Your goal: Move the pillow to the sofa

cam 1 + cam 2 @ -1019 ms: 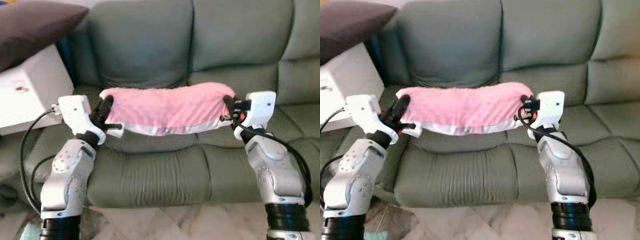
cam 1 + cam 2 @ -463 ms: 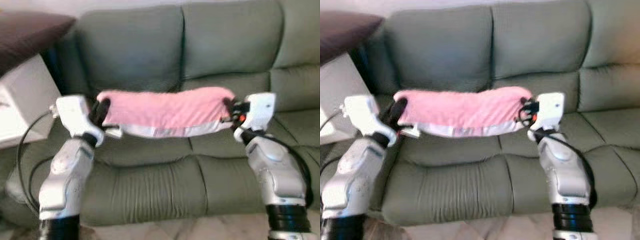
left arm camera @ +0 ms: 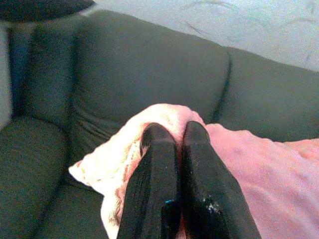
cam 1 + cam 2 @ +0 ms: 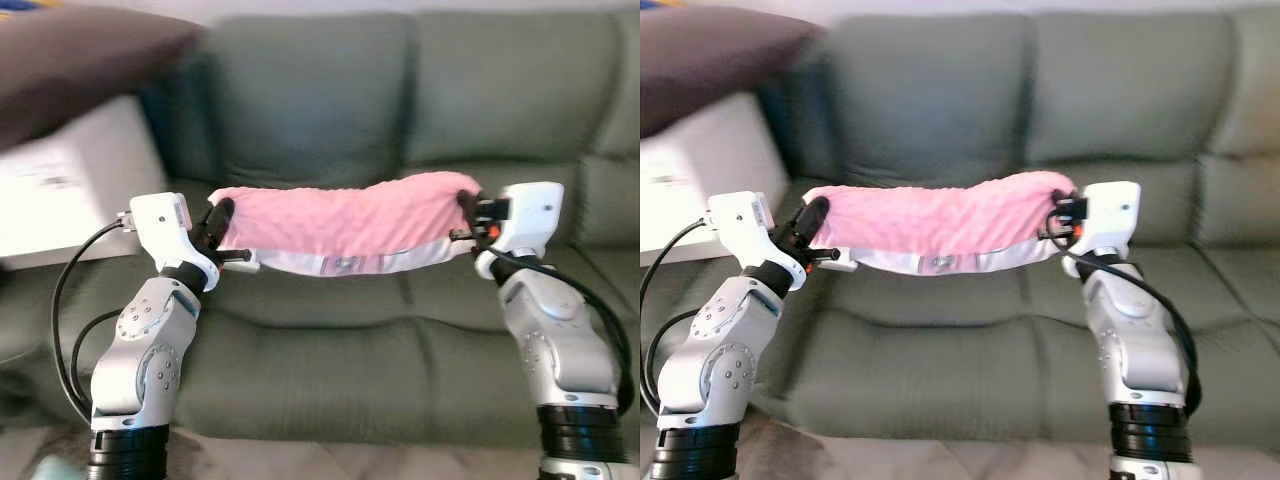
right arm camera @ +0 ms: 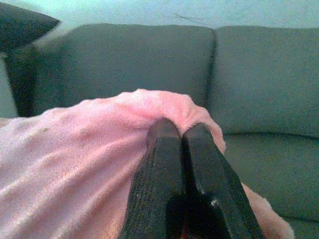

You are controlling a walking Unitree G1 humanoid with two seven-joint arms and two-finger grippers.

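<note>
Gripping the pink pillow (image 4: 345, 220) at its left end, the left gripper (image 4: 217, 218) has its two black fingers (image 3: 152, 184) pressed together on a pinch of the fabric, as the left wrist view shows. The right gripper (image 4: 467, 208) is clamped the same way on the pillow's right end, fingers (image 5: 159, 184) closed side by side on a fold of the pink cover.

The pillow hangs stretched between the two grippers across the middle of the frame, raised above the seat and sagging slightly at its centre. A white band (image 4: 345, 264) runs along its lower edge. It sits in front of the backrest and does not rest on the seat cushion.

Both silver arms rise from the bottom corners of the frame, the left arm (image 4: 140, 345) at lower left and the right arm (image 4: 555, 340) at lower right, each with a black cable (image 4: 60, 320) looping beside it.

Behind and below the pillow stands the grey-green sofa (image 4: 320, 370), spanning the full width of the frame, with its seat cushions in the lower half and its back cushions in the upper half. At upper left a dark cushion (image 4: 75, 60) lies over a white box-like object (image 4: 70, 185) on the sofa's left end. A strip of pale floor (image 4: 330, 465) shows along the bottom edge.
</note>
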